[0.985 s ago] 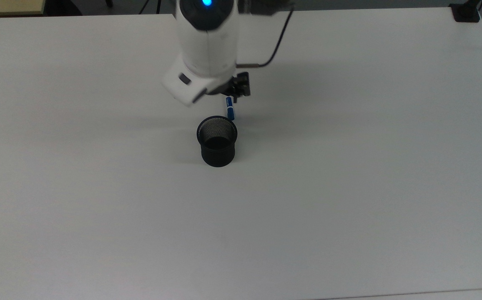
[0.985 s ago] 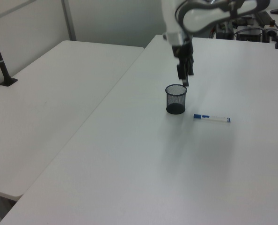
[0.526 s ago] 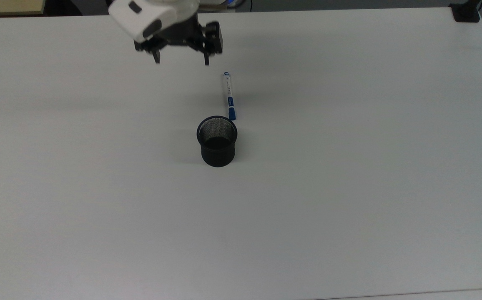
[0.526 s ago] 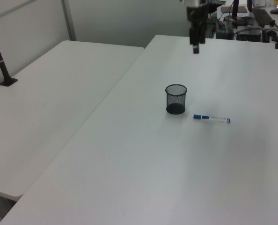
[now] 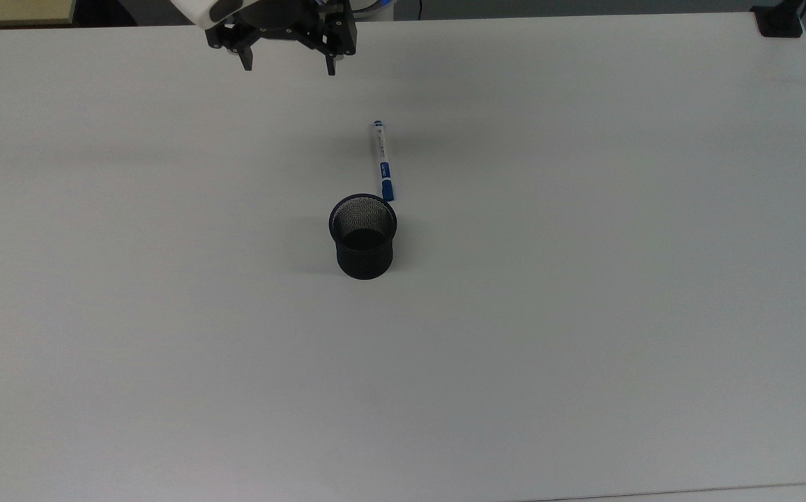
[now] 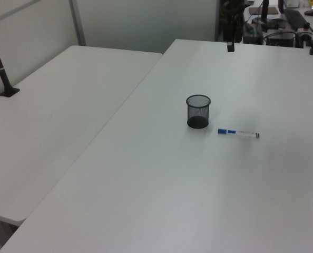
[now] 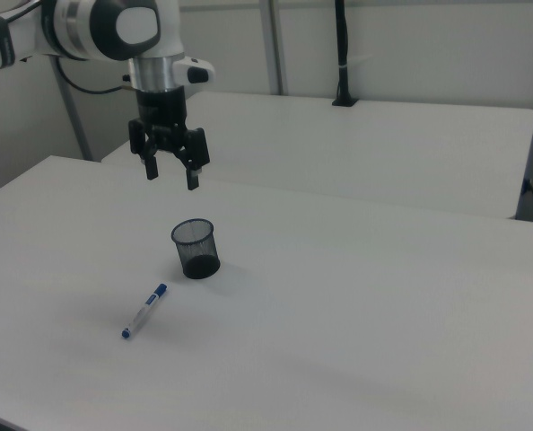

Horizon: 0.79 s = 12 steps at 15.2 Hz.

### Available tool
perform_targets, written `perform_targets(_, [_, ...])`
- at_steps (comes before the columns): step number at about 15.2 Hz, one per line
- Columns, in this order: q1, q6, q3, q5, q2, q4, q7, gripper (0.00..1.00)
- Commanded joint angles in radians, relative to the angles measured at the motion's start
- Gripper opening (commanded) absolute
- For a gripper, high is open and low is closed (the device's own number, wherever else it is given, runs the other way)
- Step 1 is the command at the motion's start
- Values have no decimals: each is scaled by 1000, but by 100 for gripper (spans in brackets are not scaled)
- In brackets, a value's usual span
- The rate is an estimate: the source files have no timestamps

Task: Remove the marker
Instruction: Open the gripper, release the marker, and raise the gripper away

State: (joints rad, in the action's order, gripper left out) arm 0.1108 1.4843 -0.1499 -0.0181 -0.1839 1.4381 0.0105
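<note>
Marker (image 5: 383, 161) lies flat on the white table (image 5: 584, 279), its blue cap end just beside the rim of the black mesh cup (image 5: 363, 237) in the top view. Well apart from both, the gripper (image 5: 286, 68) hangs in the air with its fingers spread wide, holding nothing.

White table (image 5: 584, 348) spanning nearly the whole top view. Black mesh cup (image 5: 363, 237) upright near frame centre. Marker (image 5: 383, 161) lying flat just above it, blue cap end almost touching the cup rim, barrel pointing toward upper frame.
</note>
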Motion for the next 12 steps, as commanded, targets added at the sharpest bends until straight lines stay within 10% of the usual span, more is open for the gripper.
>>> perform_targets(1, [-40, 45, -2, -63, 26, 24, -26, 100])
perform_targets(12, [-66, 96, 0, -63, 35, 25, -127, 100])
